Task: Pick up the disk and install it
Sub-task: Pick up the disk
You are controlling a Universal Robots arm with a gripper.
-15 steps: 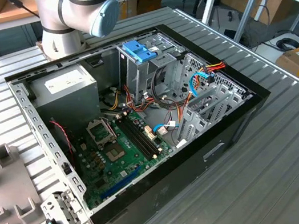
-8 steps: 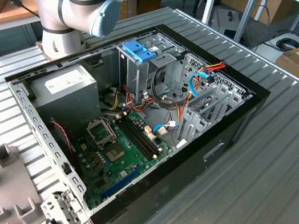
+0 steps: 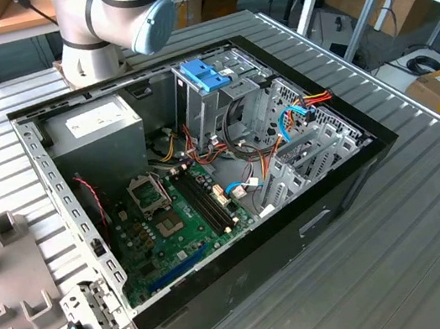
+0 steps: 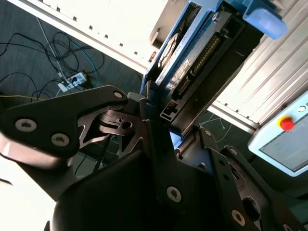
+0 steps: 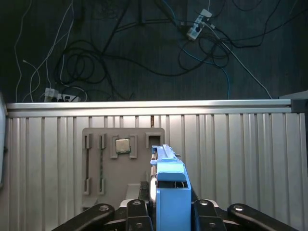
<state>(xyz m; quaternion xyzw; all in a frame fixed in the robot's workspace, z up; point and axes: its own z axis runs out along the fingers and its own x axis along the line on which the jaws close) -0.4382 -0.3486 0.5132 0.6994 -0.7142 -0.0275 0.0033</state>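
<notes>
My gripper (image 4: 161,120) is shut on the disk (image 4: 202,53), which it holds edge-on, so its dark side, connector and bright blue carrier rail show in the second wrist view. In the first wrist view the disk (image 5: 168,185) stands up between the black fingers (image 5: 137,211) of my gripper (image 5: 168,214), high above the ribbed metal table (image 5: 231,159). The exterior view has the arm's elbow (image 3: 113,17) at the back, behind the open computer case (image 3: 206,184).
Inside the case are a metal drive cage with a blue latch (image 3: 206,73), a grey power-supply box (image 3: 102,125), the motherboard (image 3: 174,215) and loose cables (image 3: 296,113). A grey parts tray (image 5: 120,163) holds a processor chip (image 5: 122,145). A metal bracket (image 3: 94,323) lies at the case's near corner.
</notes>
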